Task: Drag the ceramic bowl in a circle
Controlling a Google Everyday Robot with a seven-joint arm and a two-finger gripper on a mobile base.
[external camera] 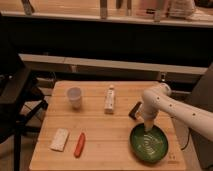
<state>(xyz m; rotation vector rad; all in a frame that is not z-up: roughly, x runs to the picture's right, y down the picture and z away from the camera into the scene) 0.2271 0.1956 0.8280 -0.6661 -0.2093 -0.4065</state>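
1. 1 gripper (pixel 148 131) pokes down inside the ceramic bowl (pixel 150 148), close to its back wall; clenched or released, I cannot tell.
2. Bowl sits by the table's (pixel 110 134) front-right corner; pushing from inside likely steers it round.
3. Cup (pixel 74 97) stands back-left, well apart.

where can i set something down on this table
Bare wood lies mid-table between the red stick, white bottle and ceramic bowl. The right side is crowded: the gripper sits in the bowl beside a dark object.
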